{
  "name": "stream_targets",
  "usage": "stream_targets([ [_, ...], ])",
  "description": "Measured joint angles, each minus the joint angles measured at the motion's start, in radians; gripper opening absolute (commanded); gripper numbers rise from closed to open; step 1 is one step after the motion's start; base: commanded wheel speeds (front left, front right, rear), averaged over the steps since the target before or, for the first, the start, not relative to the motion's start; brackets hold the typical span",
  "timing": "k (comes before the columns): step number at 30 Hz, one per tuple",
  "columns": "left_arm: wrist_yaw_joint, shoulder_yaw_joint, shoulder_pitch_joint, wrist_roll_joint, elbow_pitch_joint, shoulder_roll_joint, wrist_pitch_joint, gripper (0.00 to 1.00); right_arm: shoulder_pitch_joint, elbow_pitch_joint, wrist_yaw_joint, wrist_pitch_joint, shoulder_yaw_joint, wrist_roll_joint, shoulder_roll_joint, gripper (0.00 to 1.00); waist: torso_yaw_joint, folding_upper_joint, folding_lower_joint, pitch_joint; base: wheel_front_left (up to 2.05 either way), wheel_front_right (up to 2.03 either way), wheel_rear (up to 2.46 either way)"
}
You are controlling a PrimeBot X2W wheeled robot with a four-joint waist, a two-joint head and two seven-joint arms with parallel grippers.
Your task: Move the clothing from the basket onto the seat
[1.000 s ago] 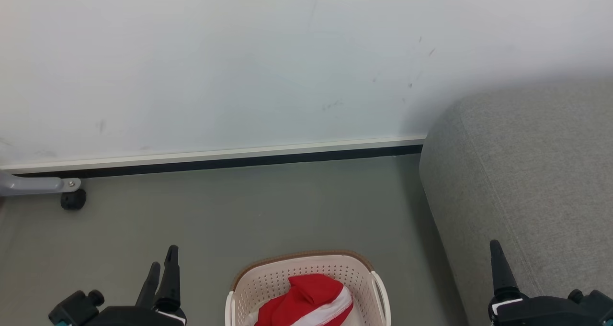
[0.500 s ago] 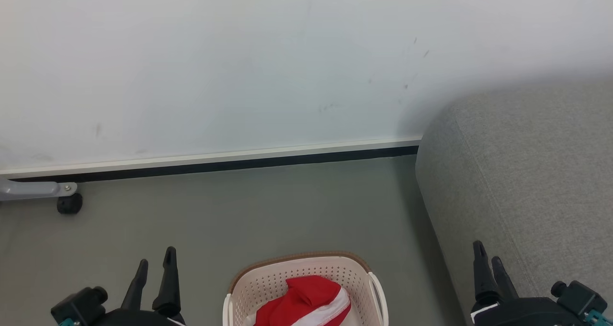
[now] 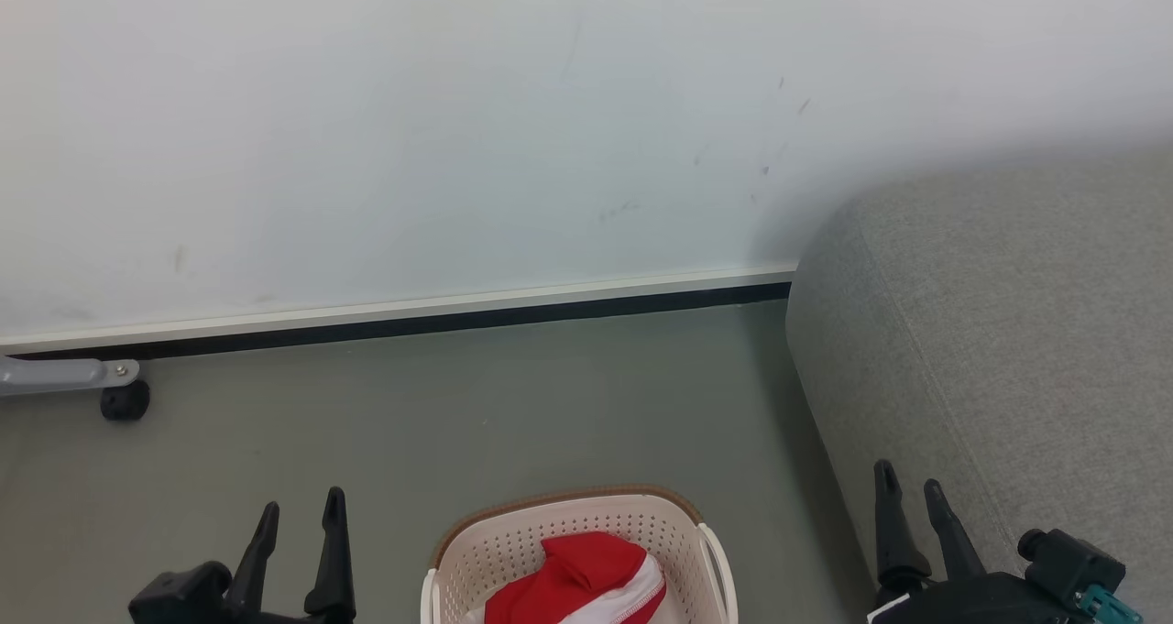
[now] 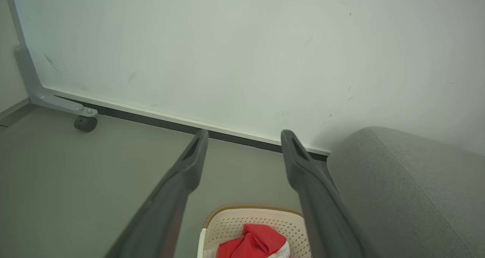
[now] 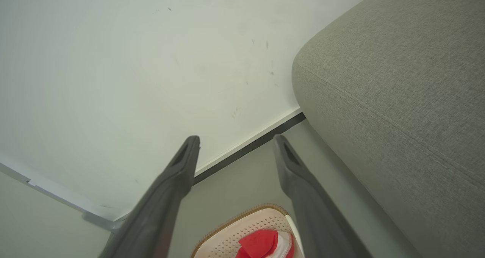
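Observation:
The cream basket (image 3: 513,546) with a brown rim stands on the floor at the bottom middle of the head view; it also shows in the wrist views as basket (image 4: 231,224) and basket (image 5: 231,237). Red clothing (image 3: 577,578) with a white stitched panel lies bunched inside it, seen too as clothing (image 4: 254,244) and clothing (image 5: 261,243). The grey seat (image 3: 999,331) fills the right side. My left gripper (image 3: 301,509) stands open left of the basket, empty. My right gripper (image 3: 909,482) stands open in front of the seat's side, empty. Both hang above the floor, apart from the basket.
A white wall panel (image 3: 458,129) with a dark base strip runs behind the floor. Its grey foot with a black caster (image 3: 124,402) sits at the far left. Bare grey floor (image 3: 504,404) lies between wall, basket and seat.
The whole head picture has drifted slightly left and down, so the camera moved. Both grippers turned at the wrist; the right one's two fingers now show apart, further left.

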Motion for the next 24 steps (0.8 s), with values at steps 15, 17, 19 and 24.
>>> stream_targets([
  [15,0.035,-0.024,0.038,0.206,-0.021,0.017,-0.055,1.0,0.001,-0.011,-0.026,-0.056,0.065,-0.191,-0.009,1.0,-0.015,0.0,0.0,-0.007,0.0,0.0,0.0],
  [17,0.043,-0.025,0.038,0.234,-0.023,0.018,-0.064,1.0,0.002,-0.012,-0.026,-0.063,0.073,-0.22,-0.011,1.0,-0.016,0.0,0.0,-0.007,0.0,0.0,0.0],
  [19,0.045,-0.025,0.04,0.254,-0.024,0.02,-0.069,1.0,0.002,-0.015,-0.031,-0.071,0.081,-0.241,-0.011,1.0,-0.017,0.0,0.0,-0.008,0.0,0.0,0.0],
  [24,0.062,-0.03,0.056,0.316,-0.027,0.023,-0.089,1.0,0.002,-0.02,-0.041,-0.085,0.1,-0.301,-0.013,1.0,-0.021,0.0,0.0,-0.008,0.0,0.0,0.0],
])
